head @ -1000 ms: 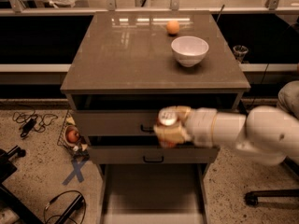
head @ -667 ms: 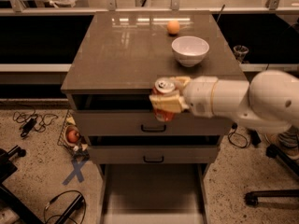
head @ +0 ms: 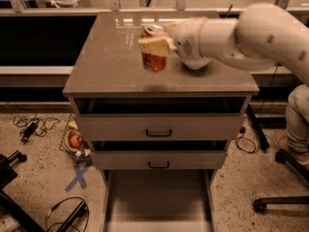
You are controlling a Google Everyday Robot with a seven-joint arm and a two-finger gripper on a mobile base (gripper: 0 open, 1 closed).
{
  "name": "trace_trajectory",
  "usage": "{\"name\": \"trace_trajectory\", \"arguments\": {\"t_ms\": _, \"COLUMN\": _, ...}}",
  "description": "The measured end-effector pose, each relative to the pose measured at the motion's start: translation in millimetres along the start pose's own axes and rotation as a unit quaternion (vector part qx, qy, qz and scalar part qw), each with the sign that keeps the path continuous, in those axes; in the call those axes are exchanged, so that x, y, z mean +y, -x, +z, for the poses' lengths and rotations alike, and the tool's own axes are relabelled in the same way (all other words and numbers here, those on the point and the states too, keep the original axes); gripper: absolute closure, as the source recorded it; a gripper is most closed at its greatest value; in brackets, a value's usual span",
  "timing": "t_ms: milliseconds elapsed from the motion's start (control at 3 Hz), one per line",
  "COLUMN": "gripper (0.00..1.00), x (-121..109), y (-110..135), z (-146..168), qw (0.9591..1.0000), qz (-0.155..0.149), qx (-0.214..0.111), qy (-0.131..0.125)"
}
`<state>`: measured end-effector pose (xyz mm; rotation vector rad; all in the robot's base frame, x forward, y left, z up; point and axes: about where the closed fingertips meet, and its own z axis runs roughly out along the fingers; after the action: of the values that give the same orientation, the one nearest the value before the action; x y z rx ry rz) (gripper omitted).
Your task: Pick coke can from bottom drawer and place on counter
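Pick is done; place is not. The gripper (head: 155, 44) is clamped on the coke can (head: 154, 61), pale fingers (head: 152, 46) wrapped round its upper part, silver top showing above them; can roughly upright. It hangs over the counter (head: 104, 66), about mid-width and toward the near edge; a faint shadow lies on the slab below it, so I judge it clear of the surface, not resting. The white arm (head: 251, 30) comes in from the right, over the far right part of the top. The bottom drawer (head: 157, 197) is pulled out toward the near side, floor bare, no can in it. The two handled drawers (head: 158, 128) above it look slightly ajar. Left to do: lower the can onto the slab, let go, pull the arm back; whether the drawer must be closed, the task doesn't say.
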<state>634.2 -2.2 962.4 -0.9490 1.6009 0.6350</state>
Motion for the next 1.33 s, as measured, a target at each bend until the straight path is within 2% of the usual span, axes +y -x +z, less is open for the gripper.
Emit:
{"name": "trace_trajectory", "arguments": {"t_ms": 333, "gripper": 1.0, "x": -49.0, "y": 26.4, "z": 80.3, "qw": 0.9994, "qz": -0.018, "qx": -0.02, "qy": 0.02}}
{"name": "trace_trajectory", "arguments": {"t_ms": 667, "gripper": 1.0, "x": -72.8, "y": 36.6, "z": 127.9, "qw": 0.999, "qz": -0.032, "qx": -0.018, "qy": 0.027}}
{"name": "trace_trajectory", "arguments": {"t_ms": 1000, "gripper": 1.0, "x": -87.1, "y": 30.4, "z": 171.8, "qw": 0.9986, "qz": -0.038, "qx": 0.001, "qy": 0.036}}
{"name": "trace_trajectory", "arguments": {"t_ms": 1333, "gripper": 1.0, "x": -97.1, "y": 9.3, "z": 199.9, "qw": 0.9987, "qz": -0.013, "qx": 0.006, "qy": 0.05}}
